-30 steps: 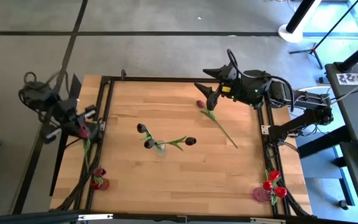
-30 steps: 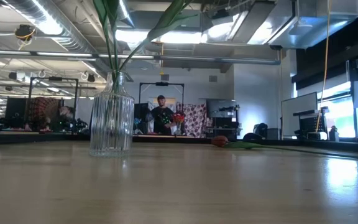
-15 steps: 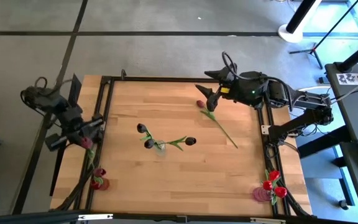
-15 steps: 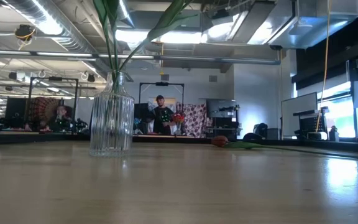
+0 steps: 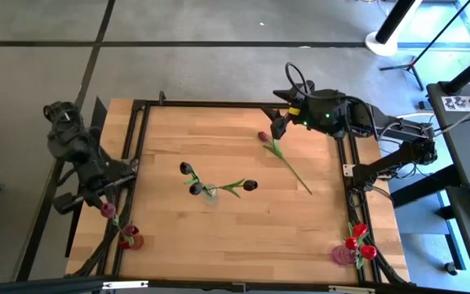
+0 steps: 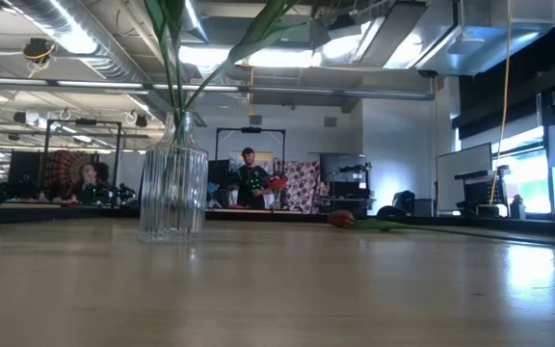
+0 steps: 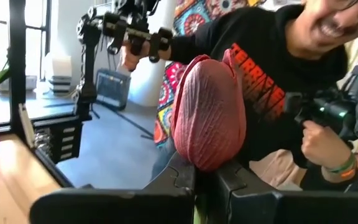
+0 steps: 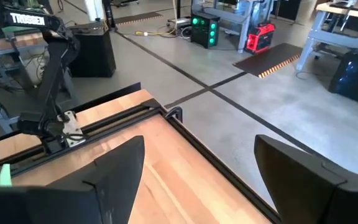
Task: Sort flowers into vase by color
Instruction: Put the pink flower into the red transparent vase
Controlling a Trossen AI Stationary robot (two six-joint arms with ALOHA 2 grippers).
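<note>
A mauve-pink tulip (image 5: 107,210) is in my shut left gripper (image 5: 103,203), over the frame rail at the table's left edge. Just nearer stands a small pinkish vase (image 5: 135,242) with tulips. A clear ribbed vase (image 5: 209,194) at mid-table holds dark maroon tulips. A pink-headed tulip (image 5: 284,163) lies flat on the wood, its stem running toward the right. My right gripper (image 5: 280,124) hovers open above that tulip's head (image 5: 263,137). A purple vase (image 5: 343,255) at the near right corner holds red tulips. My left gripper pinches the tulip right under its head (image 7: 199,167) between its two fingers (image 7: 241,186); a bit of green stem shows between them. The fingers reach out about level. The head stands up past the fingertips and the flower is clear of the table.
A black frame rail (image 5: 243,104) runs round the tabletop. A person in a black shirt (image 7: 272,81) stands close beyond the left gripper. Bare wood lies between the middle vase and the near edge.
My left gripper has swung along the left rail toward the table's near edge with the pink tulip, closing on the near-left vase and rolling a little. The tulip stays pinched and clear of the table.
</note>
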